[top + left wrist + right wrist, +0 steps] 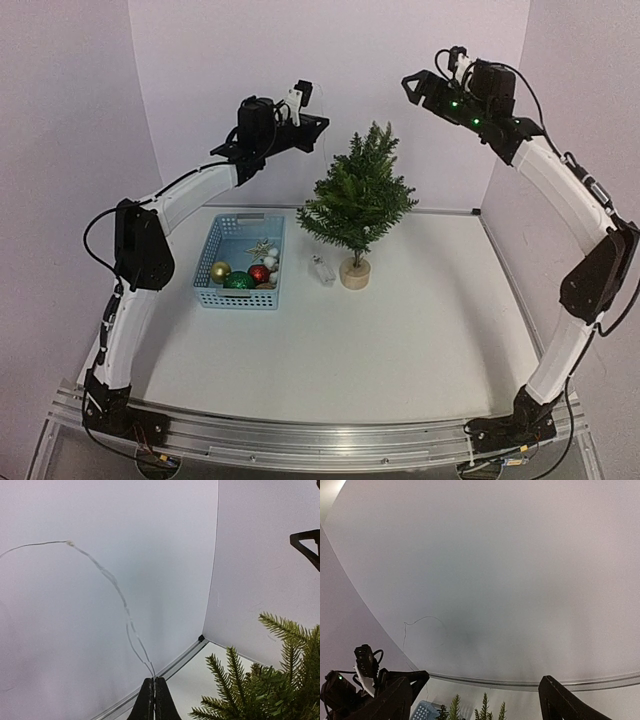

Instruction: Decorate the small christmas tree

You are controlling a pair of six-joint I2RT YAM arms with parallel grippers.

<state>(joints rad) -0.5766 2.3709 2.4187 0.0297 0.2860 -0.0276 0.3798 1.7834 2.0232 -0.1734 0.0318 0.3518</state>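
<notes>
Green needles, dark and dense: the top view has the small christmas tree (358, 195) upright on the white bench (400, 340), toward the back wall. A thin trunk goes down into the pale round wooden disc base (354, 273). A clear little box (322, 270) sits just beside that base. A blue basket (213, 262) is near on the left w/ gold, green and red baubles (238, 280) plus something white. The left hand (318, 122) hangs high, left of the treetop. The right hand (410, 88) is high on the other side, above and right of the tip. Neither touches the tree. A wire can just be made out from up here, very fine.

Left wrist view: the fingers (146, 705) are pressed together, pinching a thin wire (116, 586). It rises from the tips and arcs up-left w/ a tiny bead (69, 543) on it, prob. a light string. Tree branches fill the lower right, beside and below this hand and apart from it.

Right wrist view: the fingers (395, 700) are spread wide, nothing between them. Needle tips poke up at the bottom edge. The left hand shows lower left w/ a wire loop above it.

Handling, as a judgement: the tree looks light and a bit top-heavy on a small disc, w/ springy branches that bend and won't hold against a tug. A snagged wire could drag or tip it. To steady it, take the trunk low down or the disc, not the needle ends. The wire itself looks limp and prone to catching, so drape it slack.
</notes>
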